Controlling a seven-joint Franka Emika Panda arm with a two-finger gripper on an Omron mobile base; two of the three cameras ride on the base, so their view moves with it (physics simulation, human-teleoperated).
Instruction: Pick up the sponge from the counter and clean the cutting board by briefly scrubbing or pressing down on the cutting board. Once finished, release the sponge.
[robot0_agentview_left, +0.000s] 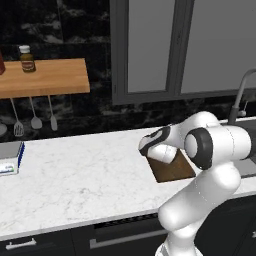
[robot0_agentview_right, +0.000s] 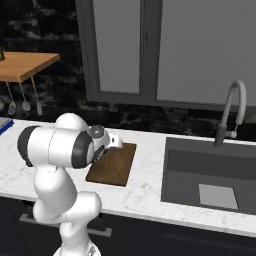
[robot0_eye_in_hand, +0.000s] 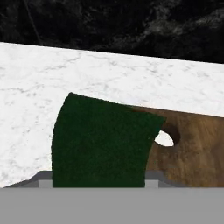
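The sponge (robot0_eye_in_hand: 103, 140) shows its dark green scrubbing top large in the hand view, held between the fingers of my gripper (robot0_eye_in_hand: 98, 179), which is shut on it. It hovers at the far corner of the dark brown cutting board (robot0_eye_in_hand: 197, 148), beside the board's handle hole, partly over the white marble counter (robot0_eye_in_hand: 65, 74). In the right base view my hand (robot0_agentview_right: 116, 141) sits at the back left corner of the cutting board (robot0_agentview_right: 117, 165). In the left base view my arm covers the back part of the cutting board (robot0_agentview_left: 172, 170) and hides the sponge.
A sink (robot0_agentview_right: 210, 170) with a curved faucet (robot0_agentview_right: 232, 112) lies right of the board. A blue-and-white box (robot0_agentview_left: 10, 157) rests at the counter's far left. Above it a wooden shelf (robot0_agentview_left: 45, 77) carries a bottle (robot0_agentview_left: 27, 59), with utensils (robot0_agentview_left: 35, 117) hanging below.
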